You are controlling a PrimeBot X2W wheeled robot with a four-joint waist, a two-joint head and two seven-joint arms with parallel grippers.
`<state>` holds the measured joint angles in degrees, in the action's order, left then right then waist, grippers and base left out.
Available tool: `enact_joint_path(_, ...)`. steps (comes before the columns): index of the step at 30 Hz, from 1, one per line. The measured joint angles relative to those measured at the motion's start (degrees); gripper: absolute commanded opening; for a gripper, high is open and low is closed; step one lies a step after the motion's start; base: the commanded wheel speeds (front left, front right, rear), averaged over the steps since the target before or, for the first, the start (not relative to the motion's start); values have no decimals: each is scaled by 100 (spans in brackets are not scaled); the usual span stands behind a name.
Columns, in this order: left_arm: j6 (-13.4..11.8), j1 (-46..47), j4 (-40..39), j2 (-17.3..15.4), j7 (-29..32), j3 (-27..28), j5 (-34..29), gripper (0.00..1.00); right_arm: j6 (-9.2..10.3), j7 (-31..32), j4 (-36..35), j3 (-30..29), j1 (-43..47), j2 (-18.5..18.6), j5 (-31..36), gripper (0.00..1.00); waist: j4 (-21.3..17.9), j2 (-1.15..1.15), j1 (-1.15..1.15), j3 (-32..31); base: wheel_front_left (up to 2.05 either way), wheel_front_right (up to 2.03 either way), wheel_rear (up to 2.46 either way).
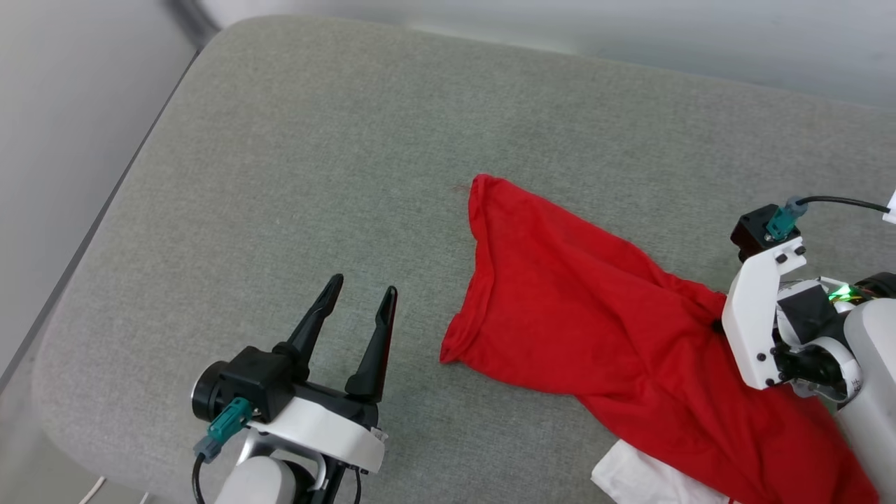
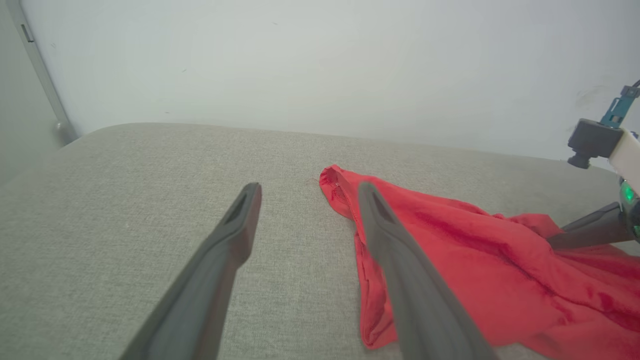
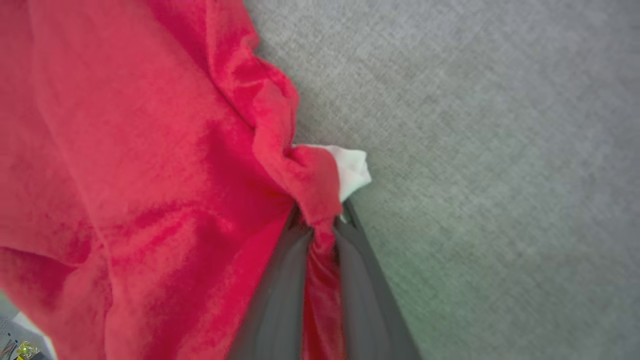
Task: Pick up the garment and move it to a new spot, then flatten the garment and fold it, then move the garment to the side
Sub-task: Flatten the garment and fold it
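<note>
Over the cushion, head view: the garment (image 1: 595,315) lies on the grey cushion (image 1: 280,175), from the picture's middle out to the 4 o'clock corner.
Long axis, head view: it runs from 10 o'clock to 4 o'clock. The straight hemmed end points to 10 o'clock and lies flat on the cushion.
Sleeve, head view: a white sleeve (image 1: 644,483) shows from under the red cloth at 5 o'clock.
Left gripper, head view: my left gripper (image 1: 365,285) sits at 7 o'clock. Its tips point to 12 o'clock, spread apart with nothing between them, beside the hem but clear of it.
Right gripper, head view: my right gripper (image 1: 719,326) meets the garment's edge at 3 o'clock. Its tips are hidden behind the white mount.
Left wrist view: my two fingers (image 2: 215,280) stand wide apart, aimed at the pale wall (image 2: 320,60). The hem lies between their tips, and the red cloth trails off toward 4 o'clock.
Right wrist view: my fingers are pinched together on a gathered fold of red cloth, with a white scrap at their tips. The garment covers the 9 o'clock side and bare cushion the 3 o'clock side.
</note>
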<state>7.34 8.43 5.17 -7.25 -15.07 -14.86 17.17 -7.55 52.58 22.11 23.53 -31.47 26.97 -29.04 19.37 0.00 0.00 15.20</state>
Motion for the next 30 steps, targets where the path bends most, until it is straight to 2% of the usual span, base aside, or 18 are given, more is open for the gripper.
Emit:
enact_joint_path(4, 5, -4, -9, -51, 0, 43, -23, 100, 0, -388, 109, -224, -29, 22, -10, 0, -193, 0, 1, -114, 0, 0, 0)
enact_joint_path(10, 5, -98, -18, -76, 0, 83, -30, 100, 4, -1034, 347, -971, -16, 157, 213, 0, -563, 0, 0, -280, 0, 0, 0)
enact_joint_path(18, 7, -149, -47, -104, 0, 157, -31, 100, 4, -1533, 605, -2492, 361, 204, 776, 0, -1041, 0, 0, -445, 0, 0, 0)
enact_joint_path(25, 7, -150, -40, -97, 0, 175, -31, 100, 5, -1713, 601, -3628, 1004, 103, 1413, 0, -1267, 0, 0, -456, 0, 0, 0)
enact_joint_path(26, 7, -152, -38, -97, 0, 177, -31, 100, 4, -1760, 575, -3762, 1067, -2, 1460, 15, -1291, 0, 0, -457, 0, 0, 0)
enact_joint_path(27, 7, -152, -33, -101, 0, 175, -31, 100, 5, -1852, 521, -3788, 1139, -87, 1528, 75, -1313, 0, 0, -457, 0, 0, 0)
enact_joint_path(28, 7, -156, -25, -101, 0, 172, -31, 100, 4, -1928, 467, -3801, 1212, -156, 1589, 100, -1334, 0, 0, -461, 0, 0, 0)
enact_joint_path(30, 7, -170, -8, -108, 0, 174, -31, 100, 5, -2041, 394, -3844, 1321, -313, 1618, 100, -1378, 0, 0, -483, 0, 0, 0)
